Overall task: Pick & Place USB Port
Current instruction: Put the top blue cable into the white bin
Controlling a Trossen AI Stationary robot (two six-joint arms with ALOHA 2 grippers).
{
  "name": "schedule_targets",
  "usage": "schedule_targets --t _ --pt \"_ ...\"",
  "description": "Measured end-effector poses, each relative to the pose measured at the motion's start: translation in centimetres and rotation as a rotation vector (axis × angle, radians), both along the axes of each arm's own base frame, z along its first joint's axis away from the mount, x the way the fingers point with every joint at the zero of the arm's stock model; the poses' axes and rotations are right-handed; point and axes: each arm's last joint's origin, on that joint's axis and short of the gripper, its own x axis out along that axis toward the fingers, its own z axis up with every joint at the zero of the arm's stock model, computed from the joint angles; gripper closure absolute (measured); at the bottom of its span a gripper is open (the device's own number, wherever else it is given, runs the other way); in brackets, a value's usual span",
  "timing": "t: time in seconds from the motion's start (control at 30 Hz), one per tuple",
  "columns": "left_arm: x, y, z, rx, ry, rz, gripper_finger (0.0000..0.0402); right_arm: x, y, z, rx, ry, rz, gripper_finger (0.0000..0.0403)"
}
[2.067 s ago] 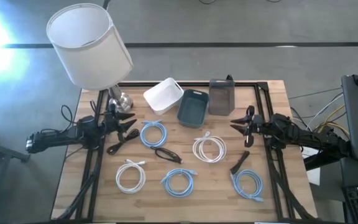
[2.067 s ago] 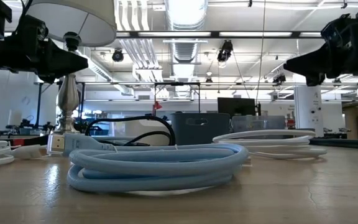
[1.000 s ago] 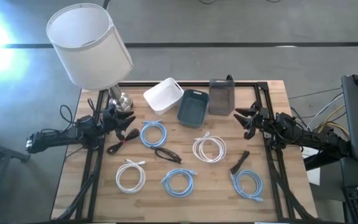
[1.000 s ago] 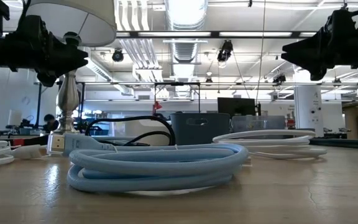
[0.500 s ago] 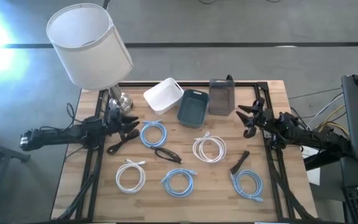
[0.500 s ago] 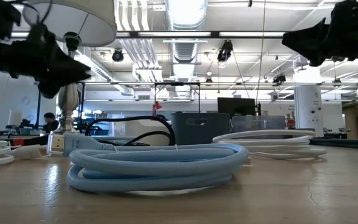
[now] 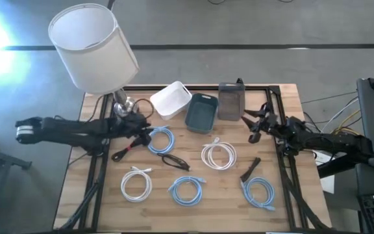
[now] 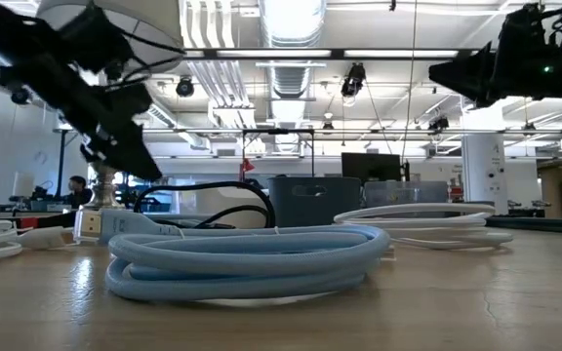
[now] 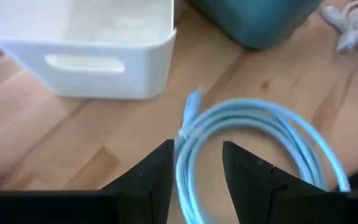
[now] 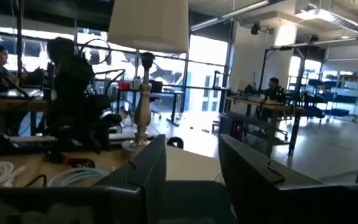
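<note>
Several coiled cables lie flat on the wooden table. A light blue coil (image 7: 161, 140) (image 9: 278, 134) lies in front of the white bin. My left gripper (image 7: 147, 135) (image 9: 196, 171) hangs open above this coil's left side, tipped down. In the left wrist view its fingers stand on either side of the coil's loop, near the plug end (image 9: 192, 102). I cannot tell whether they touch it. My right gripper (image 7: 250, 128) (image 10: 191, 168) is open and level, in the air by the grey bin, above nothing it holds.
A white bin (image 7: 171, 99), a teal bin (image 7: 201, 110) and a grey bin (image 7: 232, 101) stand along the far edge. A lamp (image 7: 93, 49) stands at the far left. A white coil (image 7: 218, 155), another white coil (image 7: 136, 183), three blue coils (image 7: 187, 190) (image 7: 260, 193) and black cables (image 7: 127, 148) (image 7: 174, 160) (image 7: 250, 169) cover the table.
My left arm has stretched out toward the table's right, and its gripper has moved over the left side of the light blue coil and tipped downward. The cables have not moved.
</note>
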Motion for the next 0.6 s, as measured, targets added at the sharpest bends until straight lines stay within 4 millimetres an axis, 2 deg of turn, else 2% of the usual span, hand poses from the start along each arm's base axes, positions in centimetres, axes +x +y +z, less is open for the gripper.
schedule_targets --t 0.23,0.6 --pt "2.7 0.5 -1.6 -0.125 0.129 -0.044 0.0262 0.2 -0.1 -0.4 0.041 0.024 -0.012 0.0261" --pt "3.7 1.6 -4.0 -0.044 0.295 0.055 0.0262 0.2 -0.1 -0.4 0.103 -0.003 0.002 0.0267"
